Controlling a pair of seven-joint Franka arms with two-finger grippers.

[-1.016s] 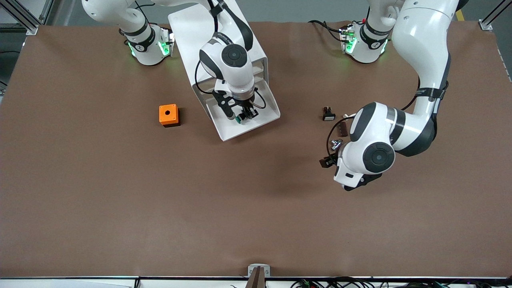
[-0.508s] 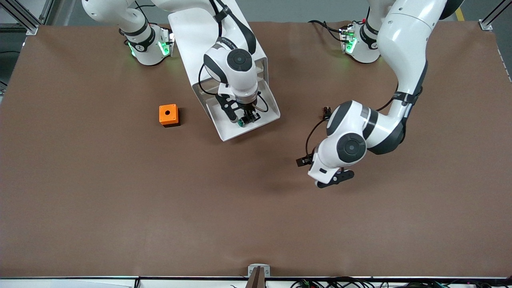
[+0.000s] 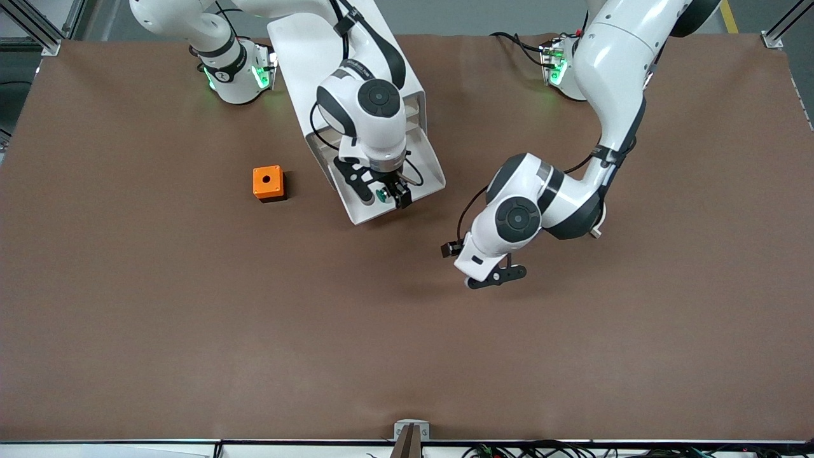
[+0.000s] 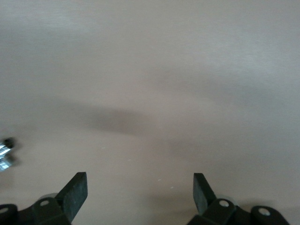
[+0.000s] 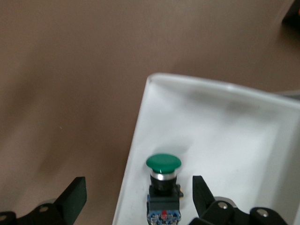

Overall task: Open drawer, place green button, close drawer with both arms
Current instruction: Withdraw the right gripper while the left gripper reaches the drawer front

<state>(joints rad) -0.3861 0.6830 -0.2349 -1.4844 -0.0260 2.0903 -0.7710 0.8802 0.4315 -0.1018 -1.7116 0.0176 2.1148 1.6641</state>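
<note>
The drawer stands pulled out of the white cabinet, toward the front camera. The button lies on its side on the drawer's white floor, its green cap pointing toward the drawer's side wall. My right gripper hangs low over the drawer, open. In the right wrist view its fingers stand on either side of the button without touching it. My left gripper is open over bare table near the drawer, toward the left arm's end; nothing is between its fingers.
An orange box with a hole sits on the table beside the cabinet, toward the right arm's end. A small shiny metal part shows at the edge of the left wrist view. The brown table stretches wide toward the front camera.
My right gripper has opened and let go of the button, which now rests in the drawer. My left arm has swung across the table toward the drawer, its gripper staying open.
</note>
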